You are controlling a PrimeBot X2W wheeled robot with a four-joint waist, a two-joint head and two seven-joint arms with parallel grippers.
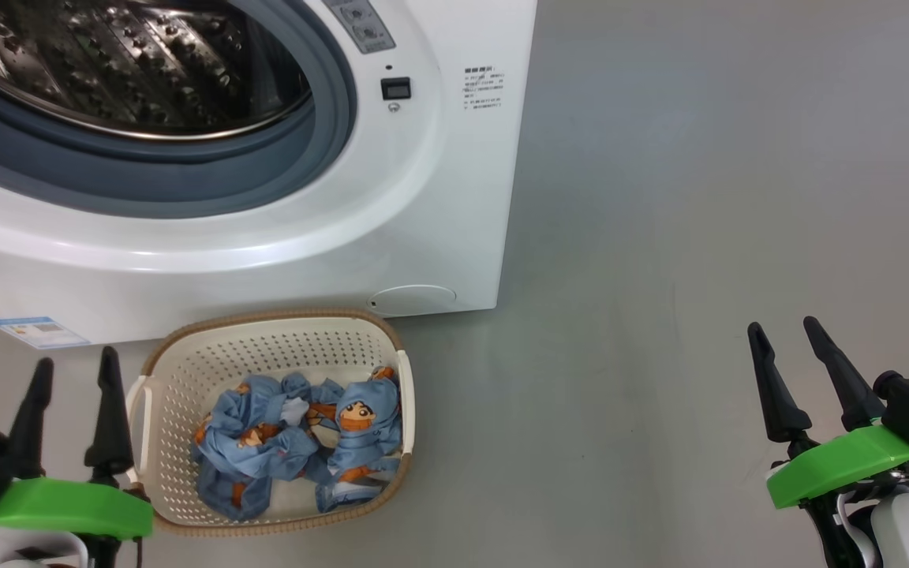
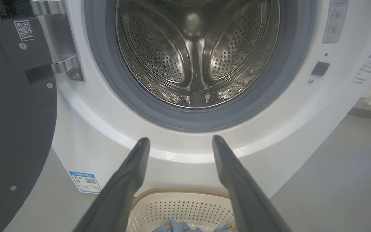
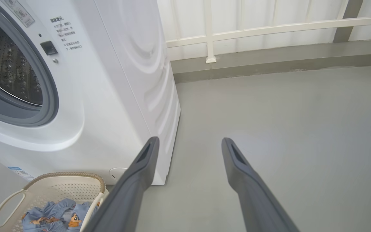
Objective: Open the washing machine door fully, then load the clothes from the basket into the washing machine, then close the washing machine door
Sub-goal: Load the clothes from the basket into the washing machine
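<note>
Washing machine door (image 2: 18, 112) stands swung open at the left of the washing machine (image 1: 265, 237), steel drum (image 2: 198, 48) exposed. Basket (image 1: 265, 341) sits on the floor (image 1: 660, 315) just in front of the machine, clothes (image 1: 297, 442) heaped inside. Left fingers (image 1: 109, 402) are spread apart and empty, just beside the basket's left handle. Right fingers (image 1: 770, 386) are likewise spread and empty, well apart from the basket.

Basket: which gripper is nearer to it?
Left. The left gripper is open just beside the basket, at its left handle; the right gripper, also open, is far off to its right over the floor.
</note>
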